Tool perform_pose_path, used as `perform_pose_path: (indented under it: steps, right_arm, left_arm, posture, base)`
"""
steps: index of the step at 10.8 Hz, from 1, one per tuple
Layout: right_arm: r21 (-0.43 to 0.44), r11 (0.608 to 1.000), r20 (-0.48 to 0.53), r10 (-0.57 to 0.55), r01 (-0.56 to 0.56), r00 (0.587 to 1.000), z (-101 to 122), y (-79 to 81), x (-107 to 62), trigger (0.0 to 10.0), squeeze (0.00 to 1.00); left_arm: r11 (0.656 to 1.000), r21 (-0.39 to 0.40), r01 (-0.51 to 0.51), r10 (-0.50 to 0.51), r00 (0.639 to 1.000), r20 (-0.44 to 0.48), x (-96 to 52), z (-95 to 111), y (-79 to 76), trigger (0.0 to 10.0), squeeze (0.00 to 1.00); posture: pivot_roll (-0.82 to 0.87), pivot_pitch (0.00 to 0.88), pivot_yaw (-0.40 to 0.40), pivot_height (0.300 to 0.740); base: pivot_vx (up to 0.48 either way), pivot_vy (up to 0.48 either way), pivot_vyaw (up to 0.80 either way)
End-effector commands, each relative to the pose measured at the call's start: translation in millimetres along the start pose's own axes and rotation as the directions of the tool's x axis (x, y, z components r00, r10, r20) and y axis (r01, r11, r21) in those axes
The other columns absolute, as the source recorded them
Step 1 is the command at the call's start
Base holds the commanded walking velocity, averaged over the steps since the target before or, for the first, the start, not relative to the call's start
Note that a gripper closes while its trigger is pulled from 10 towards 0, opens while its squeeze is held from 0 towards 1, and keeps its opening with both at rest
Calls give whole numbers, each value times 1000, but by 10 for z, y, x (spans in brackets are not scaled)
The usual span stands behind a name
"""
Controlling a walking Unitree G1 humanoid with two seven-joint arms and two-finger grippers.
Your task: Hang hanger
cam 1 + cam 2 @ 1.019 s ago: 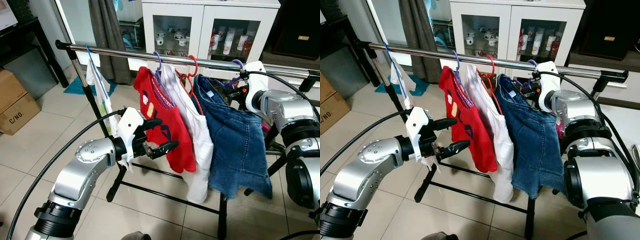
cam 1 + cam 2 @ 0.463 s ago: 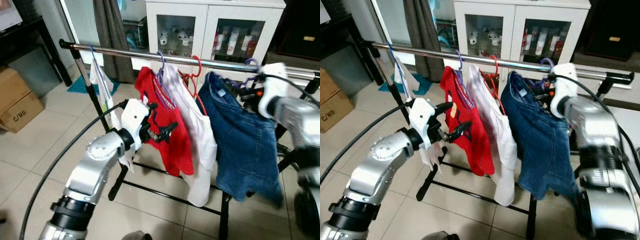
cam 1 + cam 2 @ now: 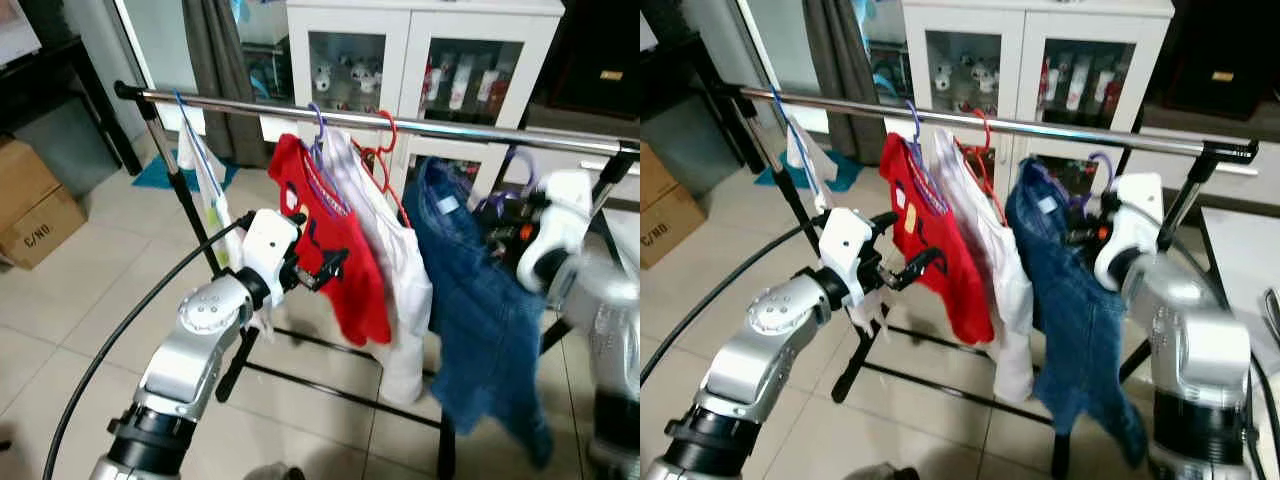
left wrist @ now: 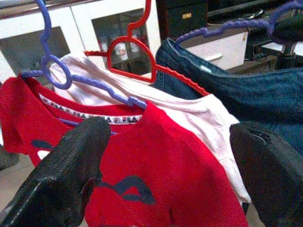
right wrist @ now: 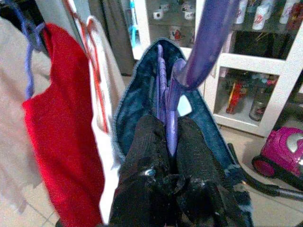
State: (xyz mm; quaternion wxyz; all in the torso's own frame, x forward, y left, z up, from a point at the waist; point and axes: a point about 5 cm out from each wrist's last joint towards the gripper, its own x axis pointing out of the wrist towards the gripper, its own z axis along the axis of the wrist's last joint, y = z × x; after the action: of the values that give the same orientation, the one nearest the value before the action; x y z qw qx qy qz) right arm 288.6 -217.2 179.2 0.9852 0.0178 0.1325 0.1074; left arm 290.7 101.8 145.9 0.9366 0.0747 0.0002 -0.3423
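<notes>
A chrome rail (image 3: pixel 440 130) carries a red shirt (image 3: pixel 340 280) on a purple hanger and a white garment (image 3: pixel 405 290) on a red hanger (image 3: pixel 385 135). My right gripper (image 5: pixel 168 125) is shut on the neck of a purple hanger (image 5: pixel 203 42) that bears a blue denim garment (image 3: pixel 470 320). Its hook (image 3: pixel 1102 165) hangs just in front of the rail, right of the white garment, and is off the rail. My left gripper (image 4: pixel 165 142) is open in front of the red shirt.
A white glass-door cabinet (image 3: pixel 420 50) stands behind the rack. A light garment on a blue hanger (image 3: pixel 200 160) hangs at the rail's left end. A cardboard box (image 3: pixel 30 210) sits on the floor at the left. The rack's black base bars (image 3: pixel 330 390) cross the tiles. A pink vacuum (image 5: pixel 284 151) lies near the cabinet.
My right gripper has moved toward me with the purple hanger and denim, so the hook now sits in front of the rail. My left gripper has moved closer to the red shirt.
</notes>
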Motion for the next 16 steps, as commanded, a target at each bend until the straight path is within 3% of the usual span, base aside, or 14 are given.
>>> perform_pose_path:
  steps: [1, 3, 5, 7, 12, 13, 15, 16]
  right_arm:
    - [-25, 1000, 55, 15, -13, 998, 48, 70, -72, 0, 0]
    - [41, 999, 76, -32, 29, 997, -235, 219, -239, 0, 0]
    - [22, 997, 73, -69, 67, 995, -476, 326, -350, 0, 0]
    - [10, 993, 39, -116, 116, 992, -627, 327, -419, 0, 0]
    - [34, 987, 39, -158, 156, 987, -712, 418, -472, 0, 0]
    - [26, 986, 55, -167, 165, 984, -663, 406, -445, 0, 0]
    - [-18, 990, 88, -136, 139, 987, -581, 395, -322, 0, 0]
    - [-81, 993, 127, -73, 83, 989, -493, 448, -234, 0, 0]
  left_arm:
    - [1000, -4, -11, 11, 1000, -5, -29, -23, -13, 10000, 0]
    - [997, -46, -57, 57, 998, -4, -93, -66, 4, 10000, 0]
    - [996, -50, -73, 73, 997, -12, -134, -106, 16, 10000, 0]
    - [995, -56, -81, 80, 997, -18, -167, -142, 16, 10000, 0]
    - [996, -42, -82, 80, 996, -48, -223, -213, 16, 10000, 0]
    - [997, -9, -81, 80, 995, -66, -185, -212, 53, 10000, 0]
    - [996, -34, -82, 80, 995, -58, -87, -201, 131, 10000, 0]
    - [997, -75, -21, 19, 999, -30, -10, -132, 118, 10000, 0]
  posture:
    - [-91, 0, 74, 740]
    - [-87, 0, 65, 740]
    - [-92, 0, 64, 740]
    - [-98, 0, 62, 740]
    - [-117, 0, 72, 740]
    - [-113, 0, 65, 740]
    - [-110, 0, 69, 740]
    - [-107, 0, 80, 740]
  base:
    - [-289, 0, 0]
    - [-287, 0, 0]
    - [-270, 0, 0]
    - [-257, 0, 0]
    - [-49, 0, 0]
    - [0, 0, 0]
    - [0, 0, 0]
    - [0, 0, 0]
